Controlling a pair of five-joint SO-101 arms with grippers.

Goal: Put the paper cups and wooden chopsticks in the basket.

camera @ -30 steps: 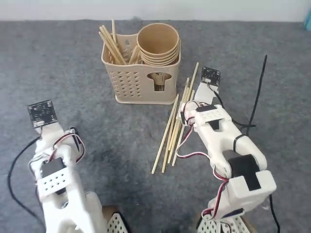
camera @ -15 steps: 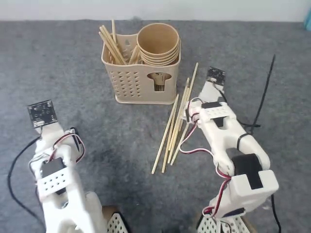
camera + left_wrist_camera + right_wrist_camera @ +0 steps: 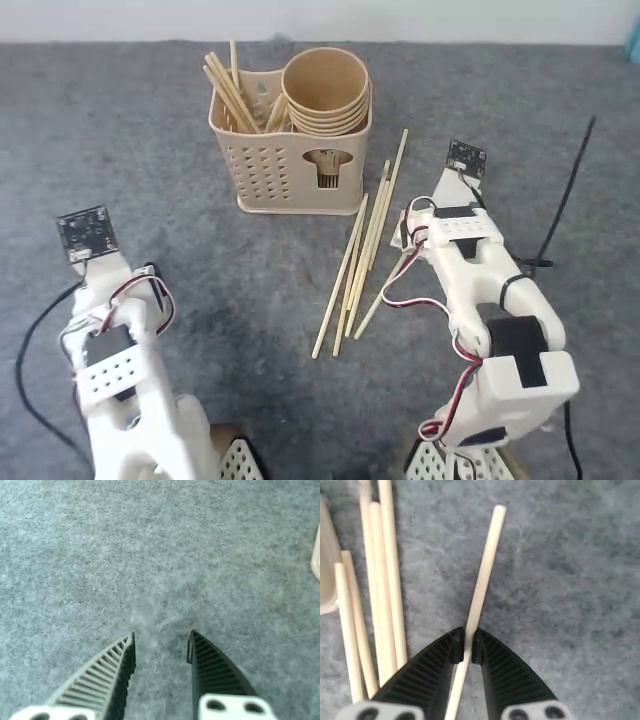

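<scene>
From my station I see the basket (image 3: 262,165) standing at the far middle of the bench (image 3: 150,150), which has a grey carpet-like cover. A stack of paper cups (image 3: 325,85) sits upright in its right compartment. A bunch of wooden chopsticks (image 3: 228,90) leans in its left compartment, with the ends above the rim.

Several loose chopsticks (image 3: 352,270) lie on the bench just beside the front right corner of the basket, almost parallel and partly touching each other. They run from that corner toward the near edge, between the basket and the right arm (image 3: 470,260).

In the right wrist view, the right jaws are clamped on one chopstick (image 3: 482,575). They hold it somewhere along its length, and a long part sticks out past the tips. This stick is set at a small angle to the others (image 3: 380,580), which lie close beside it but do not touch it where I can see. I cannot tell if the held stick is lifted or rests on the cover. A pale edge of the basket is at the border of this view.

The left arm (image 3: 110,340) is at the near left of the bench, well apart from the basket and the sticks. In the left wrist view, the left jaws are apart with only the grey cover between them. A corner of the basket shows far off at the edge.
</scene>
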